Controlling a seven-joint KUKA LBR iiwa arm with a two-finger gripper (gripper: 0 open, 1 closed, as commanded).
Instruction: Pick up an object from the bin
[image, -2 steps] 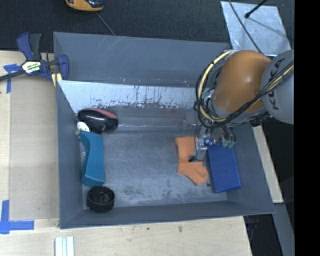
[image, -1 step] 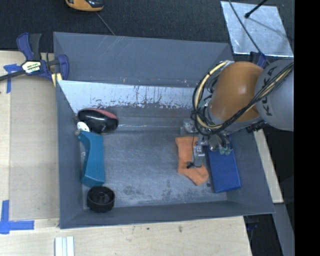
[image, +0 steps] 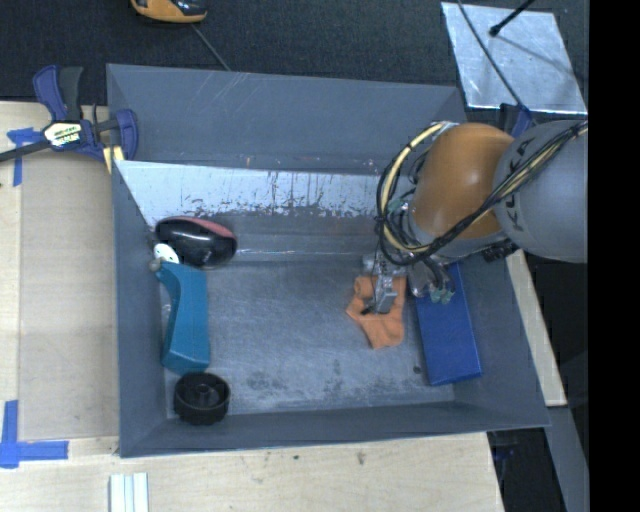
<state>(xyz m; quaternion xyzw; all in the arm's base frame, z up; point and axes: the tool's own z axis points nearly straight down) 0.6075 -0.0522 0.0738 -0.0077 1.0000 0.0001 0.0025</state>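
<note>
Hanging low at right-centre of the bin (image: 290, 130), the gripper (image: 384, 292) is seen directly atop a crumpled orange obj. (image: 386, 328), soft-looking, poss. cloth or rubber. Gripper state: cannot be told. Released vs. clenched is not resolved, since the tip is masked by wrist hardware & cables. No grasp is claimed.

Key relation noted: orange obj. lies straight beneath the gripper and spills out toward the near side. Its long axis is judged to run far-to-near, w/ a slight slant. The gripper is placed over the far end, not the middle.

Judgement: a closure made across the short axis (left-right) would prob. catch only that far end. A small shift toward near would be needed for a centred hold.

Neighbour: a flat blue block (image: 448, 335) is set just beside the orange obj. on the right, its long axis approx. parallel. Contact btwn the two cannot be told. Risk: block edge could be clipped on closing.

Well apart at left: a blue handled tool (image: 186, 320), a black-and-red rounded obj. (image: 195, 241) at far left, a black round cap (image: 202, 397) at near left.
</note>
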